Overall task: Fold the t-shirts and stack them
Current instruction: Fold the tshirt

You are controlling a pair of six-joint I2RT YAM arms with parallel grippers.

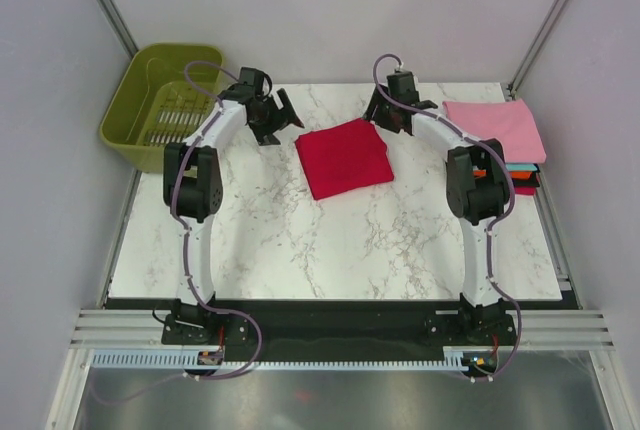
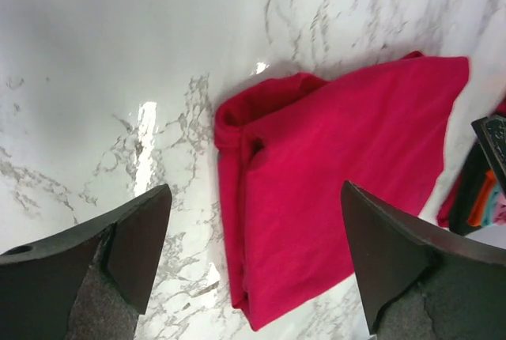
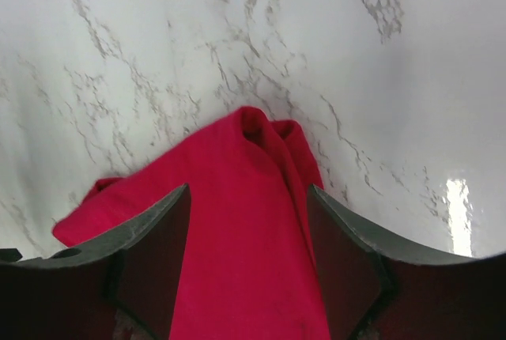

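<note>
Left gripper (image 1: pixel 272 115): it is standing wide open and holding nothing, hovering just off the shirt's far left corner.
Shirt: the crimson-red folded cloth t-shirt (image 1: pixel 344 157) is lying flat on the white marble desk (image 1: pixel 300 240), between the two grippers and slightly nearer the arm bases than either. Its thick, layered edge, with a small bunched tuck, is lying on the left gripper's side.
Right gripper (image 1: pixel 385 115): its jaws are standing apart and gripping nothing, hanging over the shirt's far right corner, with cloth showing beneath them.
Stack: a pink folded t-shirt (image 1: pixel 495 128) is topping a pile of darker and brighter ones (image 1: pixel 525 175), near the right gripper on its outer side.
Step in hand: the fold is looking finished, so straightening the bundle on the desk is probably coming next.
Doing it well: each gripper should be pinching every layer at its own edge, lifting level and together, then lowering squarely onto the desk.
Risk: catching only the top layer is likely to undo the fold.
</note>
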